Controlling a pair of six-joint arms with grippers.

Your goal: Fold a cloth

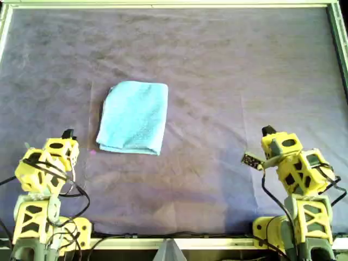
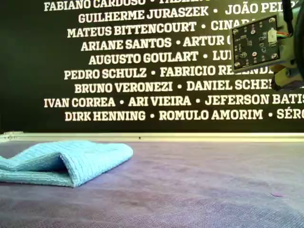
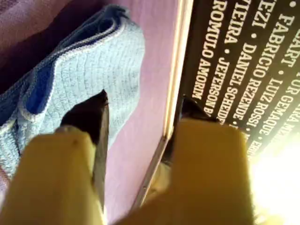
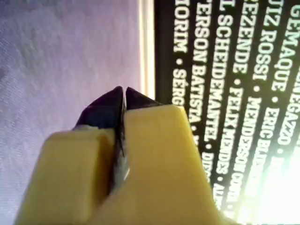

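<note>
One purple table cover, wrinkled, fills the overhead view. One black wall w/ white names runs behind it in the exterior view. One cloth, sky-blue, lies folded on the cover, left of centre in the overhead view, hemmed edges stacked. Two arms, both mine, sit at the overhead view's bottom corners, well apart from the cloth. My left gripper: jaws spread wide, holding nothing. My right gripper: tips pressed together, nothing between.
</note>
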